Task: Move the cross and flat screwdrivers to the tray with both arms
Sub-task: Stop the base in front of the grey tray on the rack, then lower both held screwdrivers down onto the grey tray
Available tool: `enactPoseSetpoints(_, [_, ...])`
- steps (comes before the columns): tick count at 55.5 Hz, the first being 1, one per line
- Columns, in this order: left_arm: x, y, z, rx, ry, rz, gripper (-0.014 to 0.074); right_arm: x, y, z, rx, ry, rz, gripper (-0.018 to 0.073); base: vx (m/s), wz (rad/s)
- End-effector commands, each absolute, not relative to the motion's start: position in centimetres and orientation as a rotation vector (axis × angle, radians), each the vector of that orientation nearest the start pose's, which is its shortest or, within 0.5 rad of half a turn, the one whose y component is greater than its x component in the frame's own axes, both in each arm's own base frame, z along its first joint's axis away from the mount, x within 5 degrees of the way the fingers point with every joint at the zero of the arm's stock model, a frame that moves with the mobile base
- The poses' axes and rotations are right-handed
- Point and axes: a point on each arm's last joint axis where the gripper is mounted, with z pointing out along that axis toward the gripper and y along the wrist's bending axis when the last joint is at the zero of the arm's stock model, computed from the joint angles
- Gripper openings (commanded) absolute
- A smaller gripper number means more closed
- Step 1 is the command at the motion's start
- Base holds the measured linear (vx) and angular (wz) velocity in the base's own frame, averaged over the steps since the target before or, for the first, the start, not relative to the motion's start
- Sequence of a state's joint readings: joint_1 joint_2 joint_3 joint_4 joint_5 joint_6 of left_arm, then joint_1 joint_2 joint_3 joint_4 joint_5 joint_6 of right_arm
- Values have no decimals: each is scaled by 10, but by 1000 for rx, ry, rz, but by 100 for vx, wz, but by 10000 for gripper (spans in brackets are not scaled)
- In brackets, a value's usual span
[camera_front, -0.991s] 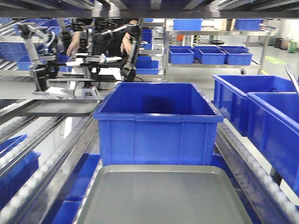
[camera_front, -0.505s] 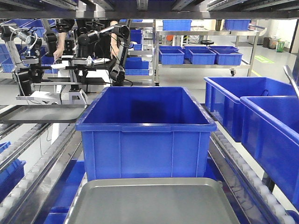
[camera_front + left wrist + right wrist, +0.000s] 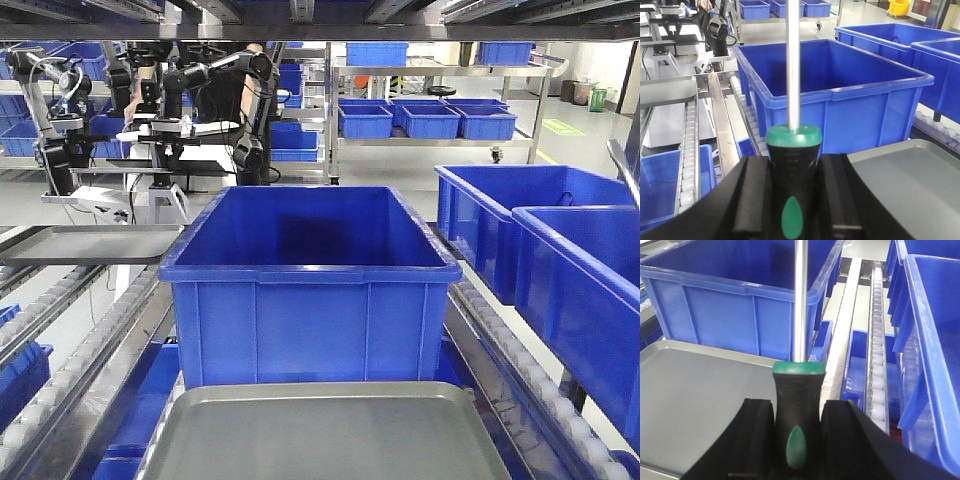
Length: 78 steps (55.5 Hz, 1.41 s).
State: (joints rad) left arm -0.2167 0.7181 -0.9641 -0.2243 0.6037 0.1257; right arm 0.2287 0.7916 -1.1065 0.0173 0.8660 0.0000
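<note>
No legible text, label, brand or number in any view. Blue bins (image 3: 310, 270), grey tray (image 3: 325, 445), both screwdriver handles (image 3: 792, 165) (image 3: 797, 405) unmarked. Green-yellow floor marking (image 3: 563, 127) far right, possibly lettered; too small to read.

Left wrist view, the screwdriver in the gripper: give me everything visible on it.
The black-handled screwdriver with green trim sits clamped between the two black fingers of the left gripper. Its thick handle looks like ribbed rubbery plastic, with a green cap at the shaft end and a green teardrop inlay lower down. A thin, shiny steel shaft runs straight up and out of frame, so the tip type cannot be told. It hangs near the silvery-grey metal tray, not touching it.
</note>
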Motion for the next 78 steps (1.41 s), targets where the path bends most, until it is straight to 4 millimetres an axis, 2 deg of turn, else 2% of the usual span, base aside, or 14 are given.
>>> enactPoseSetpoints(1, [122, -39, 435, 195, 1705, -337, -3, 129, 31, 446, -214, 1895, 170, -8, 0, 0])
enactPoseSetpoints(13, [125, -39, 436, 187, 1698, -346, -3, 131, 33, 451, -200, 1843, 210, -8, 0, 0])
enactPoseSetpoints(17, [131, -43, 435, 157, 1706, -413, -3, 143, 41, 446, -188, 1877, 289, -8, 0, 0])
enactPoseSetpoints(23, [152, -57, 425, 134, 1784, -580, -2, 170, 56, 433, -204, 1954, 413, -8, 0, 0])
enactPoseSetpoints(32, [195, -93, 397, 226, 1904, -784, -2, 220, 78, 403, -202, 2073, 557, -8, 0, 0])
enactPoseSetpoints(36, [218, -113, 377, 270, 1959, -850, 0, 239, 96, 384, -255, 2130, 590, -8, 0, 0])
enactPoseSetpoints(42, [243, -136, 351, 293, 2012, -899, 1, 261, 125, 362, -330, 2136, 576, -8, 0, 0])
enactPoseSetpoints(48, [263, -145, 328, 251, 2069, -921, 8, 281, 142, 343, -296, 2131, 578, -8, 0, 0])
enactPoseSetpoints(52, [272, -149, 315, 235, 2109, -922, 24, 288, 146, 330, -274, 2182, 587, -4, 0, 0])
enactPoseSetpoints(57, [278, -152, 302, 234, 2149, -913, 72, 295, 149, 316, -280, 2236, 578, 15, 0, 0])
enactPoseSetpoints(65, [284, -153, 293, 221, 2176, -900, 194, 303, 153, 300, -279, 2283, 568, 102, 0, 0])
enactPoseSetpoints(71, [285, -153, 291, 222, 2180, -894, 335, 304, 153, 297, -280, 2292, 566, 214, 0, 0])
enactPoseSetpoints(78, [285, -153, 291, 221, 2180, -894, 478, 304, 152, 302, -276, 2268, 562, 411, 0, 0])
